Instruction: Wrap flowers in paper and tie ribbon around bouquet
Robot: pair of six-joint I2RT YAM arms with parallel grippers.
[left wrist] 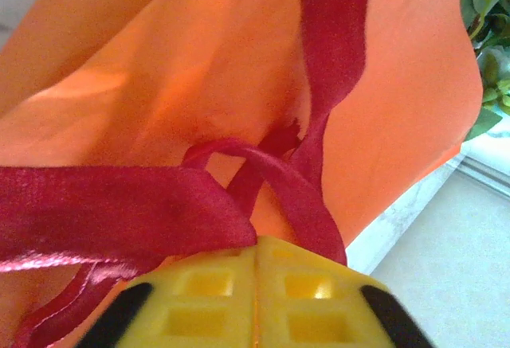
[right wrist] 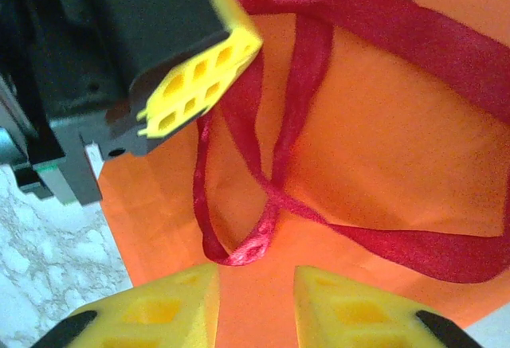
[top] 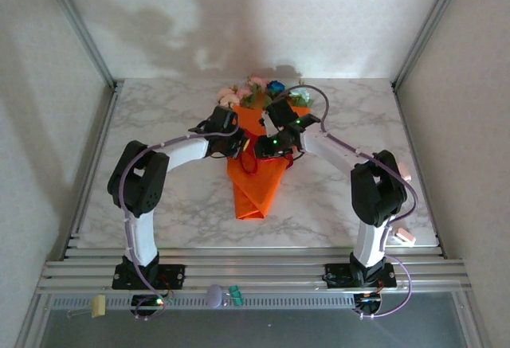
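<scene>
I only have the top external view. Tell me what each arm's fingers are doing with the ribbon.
Observer: Left fingers are closed, the ribbon apparently pinched at their tips.
Operator: Now the right.
Observer: Right fingers stand apart; a small ribbon loop lies just ahead of the gap, not inside it.
Operator: Describe the tie.
Observer: Strands cross over the orange paper in slack loops.
</scene>
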